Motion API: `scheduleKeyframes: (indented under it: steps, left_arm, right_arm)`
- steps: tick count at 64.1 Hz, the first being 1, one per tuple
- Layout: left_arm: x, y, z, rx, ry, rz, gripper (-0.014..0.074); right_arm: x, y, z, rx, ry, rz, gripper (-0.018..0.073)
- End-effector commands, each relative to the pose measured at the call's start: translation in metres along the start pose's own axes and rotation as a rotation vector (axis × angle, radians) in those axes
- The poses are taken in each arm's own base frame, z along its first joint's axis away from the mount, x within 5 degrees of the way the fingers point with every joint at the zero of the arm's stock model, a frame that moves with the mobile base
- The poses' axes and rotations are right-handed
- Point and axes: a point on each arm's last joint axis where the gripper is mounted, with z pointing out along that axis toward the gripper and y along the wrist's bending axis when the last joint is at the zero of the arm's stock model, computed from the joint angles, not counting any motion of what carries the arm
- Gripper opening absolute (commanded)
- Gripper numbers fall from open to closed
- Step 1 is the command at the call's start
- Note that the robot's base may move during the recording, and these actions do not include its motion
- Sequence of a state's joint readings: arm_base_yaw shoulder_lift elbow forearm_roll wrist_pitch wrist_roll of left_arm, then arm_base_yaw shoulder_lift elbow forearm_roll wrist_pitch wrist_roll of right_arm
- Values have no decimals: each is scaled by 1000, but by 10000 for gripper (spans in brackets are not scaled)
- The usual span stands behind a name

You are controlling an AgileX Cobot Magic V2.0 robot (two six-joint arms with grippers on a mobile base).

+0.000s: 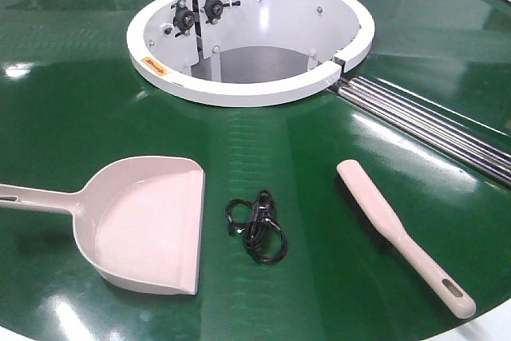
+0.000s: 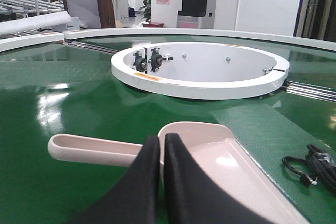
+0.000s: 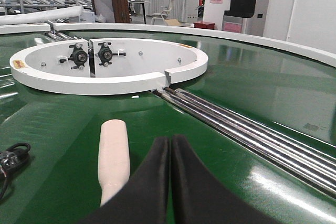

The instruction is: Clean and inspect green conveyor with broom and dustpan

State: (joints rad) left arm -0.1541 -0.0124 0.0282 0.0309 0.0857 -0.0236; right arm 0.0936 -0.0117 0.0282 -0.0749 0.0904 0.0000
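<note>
The dustpan [image 1: 144,217] lies on the green conveyor [image 1: 303,165] at the front left, mouth to the right, handle running off to the left. The broom [image 1: 399,233] lies at the front right, bristles down, slotted handle end nearest the front edge. Neither gripper shows in the front view. In the left wrist view my left gripper [image 2: 161,142] is shut and empty, above the joint of the dustpan [image 2: 220,156] and its handle. In the right wrist view my right gripper [image 3: 170,142] is shut and empty, just right of the broom [image 3: 114,150].
A tangled black cable [image 1: 259,225] lies between dustpan and broom; it also shows in the left wrist view [image 2: 312,167]. The white ring wall [image 1: 251,85] surrounds the round opening at the centre. Metal roller seams [image 1: 431,125] run out to the right of it.
</note>
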Motion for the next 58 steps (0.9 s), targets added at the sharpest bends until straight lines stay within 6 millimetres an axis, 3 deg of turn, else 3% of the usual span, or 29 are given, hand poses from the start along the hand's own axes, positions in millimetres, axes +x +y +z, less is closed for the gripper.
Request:
scheduleKeyframes:
  steps: [1, 58]
  left_arm:
    - [-4, 0, -1, 1, -74, -11, -6]
    - [-4, 0, -1, 1, -74, -11, -6]
  right_arm:
    - [-6, 0, -1, -1, -79, -3, -9]
    - [-6, 0, -1, -1, -78, -3, -9]
